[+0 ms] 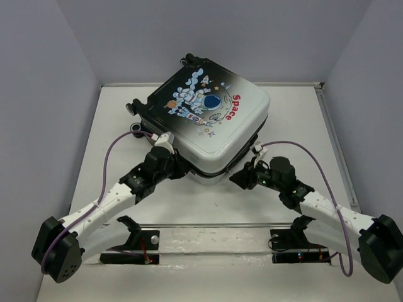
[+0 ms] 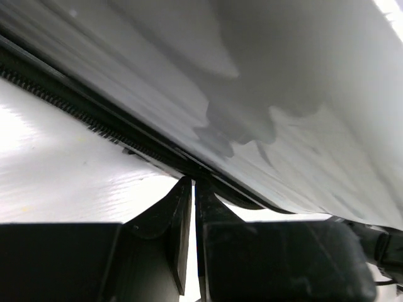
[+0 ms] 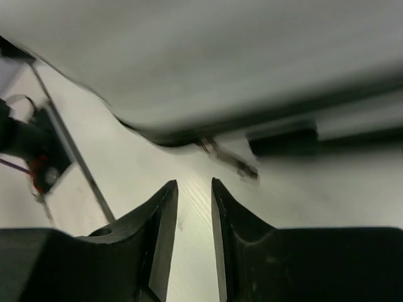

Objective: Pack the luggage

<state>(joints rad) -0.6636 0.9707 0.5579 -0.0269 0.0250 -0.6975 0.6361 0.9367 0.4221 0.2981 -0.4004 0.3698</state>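
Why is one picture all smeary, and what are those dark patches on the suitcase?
Right wrist view: the luggage is smeared by motion blur. Left wrist view: sharper, zipper teeth show; the patches are shadows or reflections on it; bright glare lower left. Top view: crisp, evenly lit.

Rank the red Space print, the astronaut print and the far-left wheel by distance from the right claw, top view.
From the right claw:
1. Red Space print, right side of the luggage.
2. Astronaut print, centre.
3. Far-left wheel, left rear corner.
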